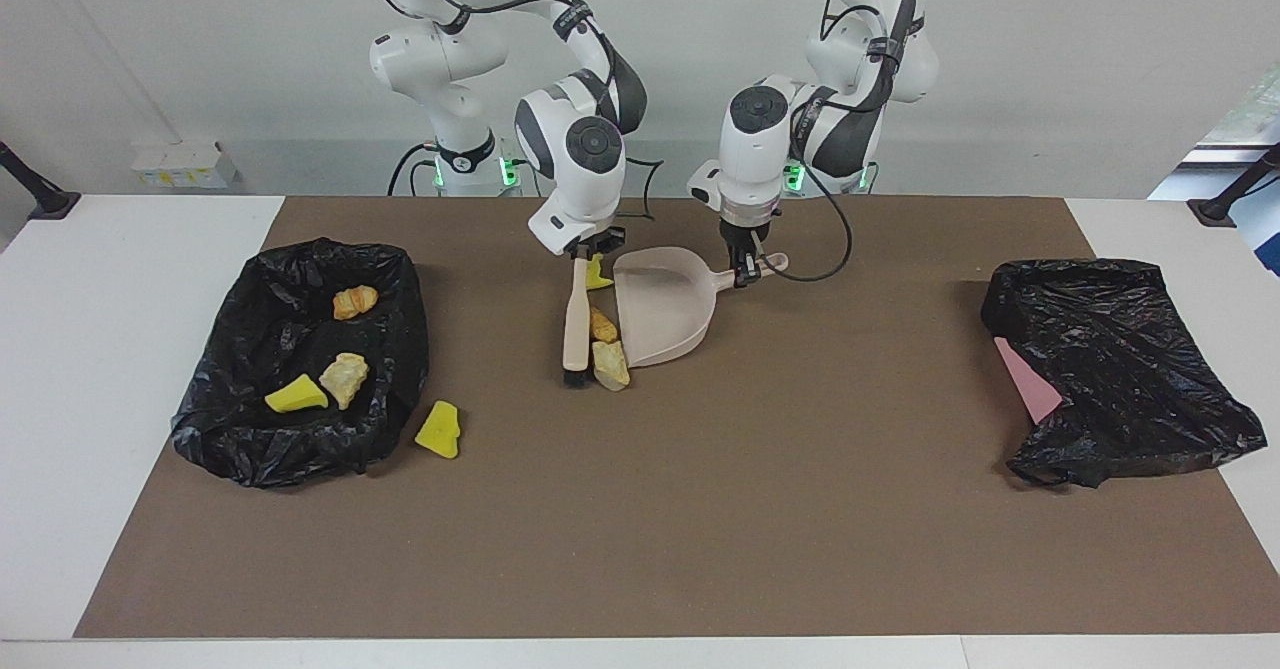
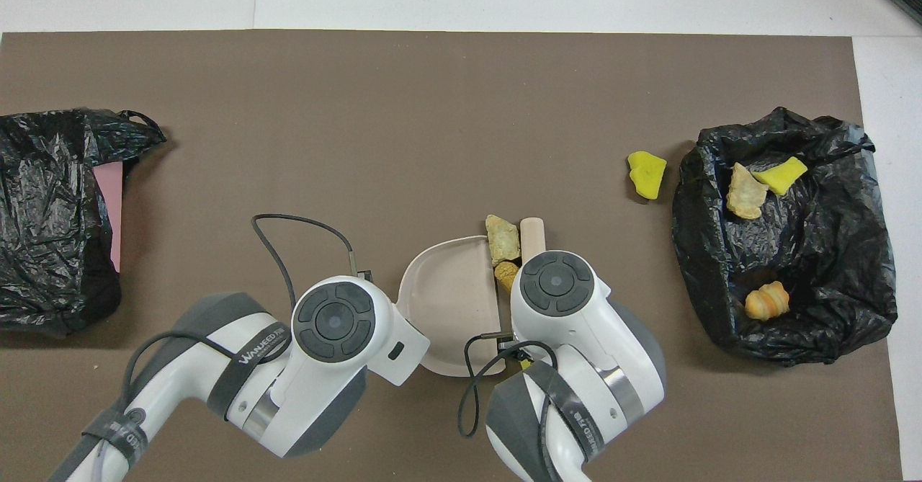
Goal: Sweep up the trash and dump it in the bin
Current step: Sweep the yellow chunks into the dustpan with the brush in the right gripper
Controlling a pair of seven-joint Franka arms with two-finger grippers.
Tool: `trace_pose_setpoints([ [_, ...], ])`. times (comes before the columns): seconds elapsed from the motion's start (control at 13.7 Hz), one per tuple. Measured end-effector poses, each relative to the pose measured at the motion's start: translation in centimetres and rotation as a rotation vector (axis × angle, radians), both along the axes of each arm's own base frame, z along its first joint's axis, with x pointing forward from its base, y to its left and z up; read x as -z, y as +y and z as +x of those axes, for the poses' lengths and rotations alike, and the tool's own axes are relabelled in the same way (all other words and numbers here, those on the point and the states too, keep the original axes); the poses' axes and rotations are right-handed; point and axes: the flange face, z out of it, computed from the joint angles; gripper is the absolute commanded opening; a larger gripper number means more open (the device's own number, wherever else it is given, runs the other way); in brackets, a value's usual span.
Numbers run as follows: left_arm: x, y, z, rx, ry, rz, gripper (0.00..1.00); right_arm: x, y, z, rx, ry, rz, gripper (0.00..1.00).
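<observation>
My right gripper (image 1: 588, 245) is shut on a pale brush (image 1: 576, 317) whose dark bristles rest on the mat. My left gripper (image 1: 745, 271) is shut on the handle of the beige dustpan (image 1: 660, 304). Between the brush and the pan's mouth lie three pieces of trash: a beige lump (image 1: 611, 364), an orange-brown lump (image 1: 602, 325) and a partly hidden yellow piece (image 1: 598, 271). From overhead the beige lump (image 2: 502, 235) and orange-brown lump (image 2: 507, 273) sit beside the dustpan (image 2: 450, 302); both grippers are hidden under their wrists. Another yellow piece (image 1: 439, 430) lies beside the black bag-lined bin (image 1: 400, 349).
The bin (image 2: 850, 266), at the right arm's end, holds three pieces: orange (image 1: 355, 301), beige (image 1: 344, 379) and yellow (image 1: 296, 395). A crumpled black bag (image 1: 1120, 369) with a flat pink sheet (image 1: 1030, 381) lies at the left arm's end. Brown mat covers the table.
</observation>
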Motion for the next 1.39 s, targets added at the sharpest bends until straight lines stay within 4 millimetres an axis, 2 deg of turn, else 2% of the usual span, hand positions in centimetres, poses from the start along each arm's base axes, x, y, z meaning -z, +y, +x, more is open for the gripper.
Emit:
trace_pose_setpoints([
  [0.22, 0.5, 1.4, 1.3, -0.036, -0.017, -0.014, 0.0, -0.2, 1.0, 0.1, -0.088, -0.023, 0.032, 0.0],
  [0.44, 0.8, 2.5, 2.2, -0.062, -0.022, -0.017, 0.0, -0.9, 2.9, -0.5, -0.199, -0.05, 0.03, 0.0],
  [0.73, 0.8, 3.7, 3.5, -0.094, -0.051, -0.038, 0.0, -1.7, 3.5, -0.2, -0.317, -0.053, 0.066, 0.0],
  [1.1, 0.9, 4.8, 5.1, -0.129, -0.091, -0.066, 0.0, -1.7, 6.1, -2.7, -0.388, -0.028, 0.056, 0.0],
  [1.24, 0.8, 4.9, 5.2, -0.113, -0.094, -0.067, 0.0, -2.8, 5.7, -2.9, -0.385, -0.012, 0.043, 0.0],
  [1.39, 0.8, 5.5, 5.8, -0.084, -0.095, -0.066, 0.0, -4.4, 4.1, -2.6, -0.353, -0.001, 0.029, 0.0],
])
